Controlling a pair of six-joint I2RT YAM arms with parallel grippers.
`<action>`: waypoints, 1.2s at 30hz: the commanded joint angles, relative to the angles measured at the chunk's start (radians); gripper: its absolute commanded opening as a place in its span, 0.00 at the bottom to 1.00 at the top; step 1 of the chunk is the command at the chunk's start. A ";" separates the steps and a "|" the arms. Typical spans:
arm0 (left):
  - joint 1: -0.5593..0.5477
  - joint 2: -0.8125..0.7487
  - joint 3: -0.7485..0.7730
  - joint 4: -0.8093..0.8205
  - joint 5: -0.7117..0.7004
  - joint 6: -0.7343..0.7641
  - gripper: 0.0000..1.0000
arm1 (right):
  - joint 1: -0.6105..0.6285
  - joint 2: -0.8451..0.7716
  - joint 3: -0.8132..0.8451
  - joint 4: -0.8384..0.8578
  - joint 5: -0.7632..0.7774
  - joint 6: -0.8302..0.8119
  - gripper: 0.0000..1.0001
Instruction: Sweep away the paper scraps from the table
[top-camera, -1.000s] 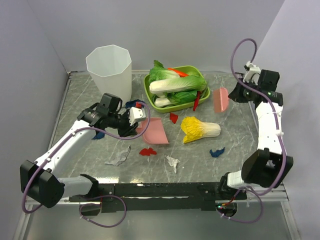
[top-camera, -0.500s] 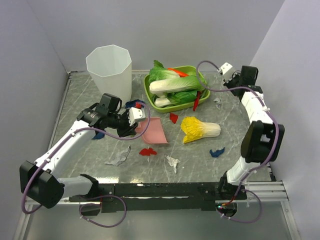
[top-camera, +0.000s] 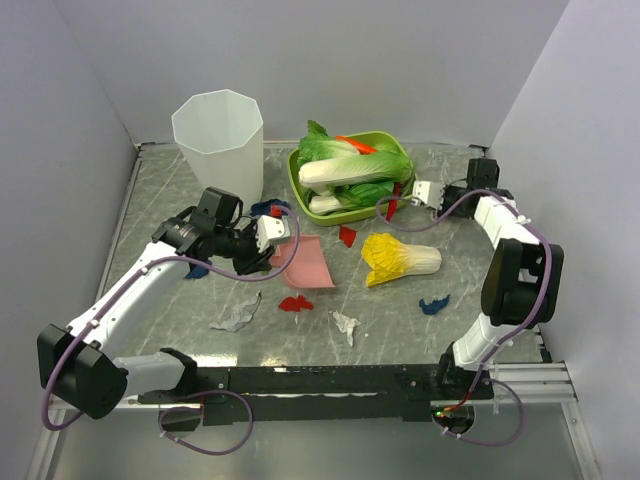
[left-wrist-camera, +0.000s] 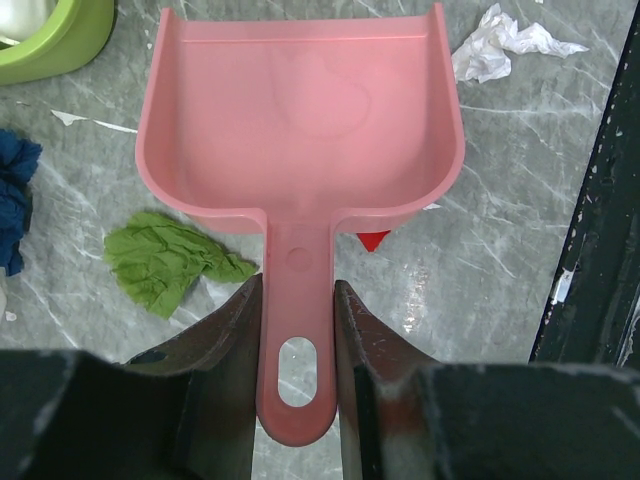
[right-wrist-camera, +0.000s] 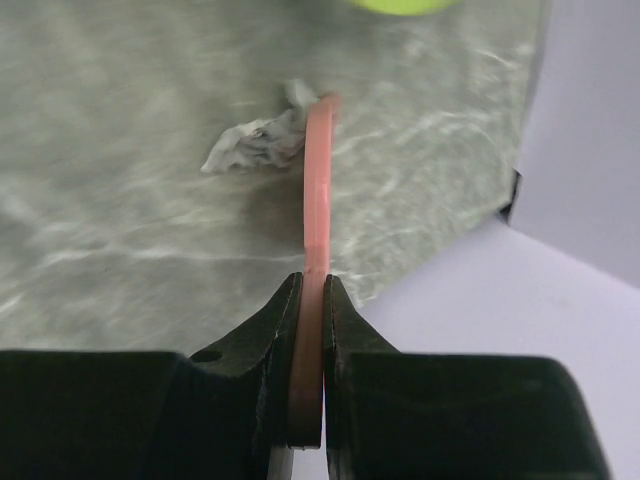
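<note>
- Your left fingers (left-wrist-camera: 248, 315) are clamped on the handle of the pink dustpan (left-wrist-camera: 300, 130), one on each side. The pan's open mouth points away from the wrist.
- Around the pan on the counter (left-wrist-camera: 500, 250), a green scrap (left-wrist-camera: 165, 265) lies just left of the handle. A red scrap (left-wrist-camera: 373, 238) peeks out from under the pan's rear edge, and a white scrap (left-wrist-camera: 505, 45) sits off its far right corner.
- Your right fingers (right-wrist-camera: 283, 315) are pinched on a thin pink blade (right-wrist-camera: 318, 170), seen edge-on. Its far tip touches a grey-white scrap (right-wrist-camera: 255, 145).
- From above, more paper scraps (top-camera: 296, 303) lie scattered in front of the pan. A dark blue scrap (top-camera: 434, 304) lies near the yellow cabbage (top-camera: 400, 258).
- Your right wrist sits just beside the green tray (top-camera: 296, 178).
</note>
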 joint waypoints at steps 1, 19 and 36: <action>0.002 -0.033 0.022 0.034 0.046 0.003 0.01 | 0.001 -0.109 -0.027 -0.149 -0.017 -0.188 0.00; 0.002 -0.034 0.020 0.074 0.123 0.001 0.01 | -0.077 -0.620 -0.157 -0.588 0.006 -0.022 0.00; 0.000 -0.031 0.031 -0.067 0.141 0.172 0.01 | -0.025 -0.721 -0.280 -0.388 0.193 0.824 0.00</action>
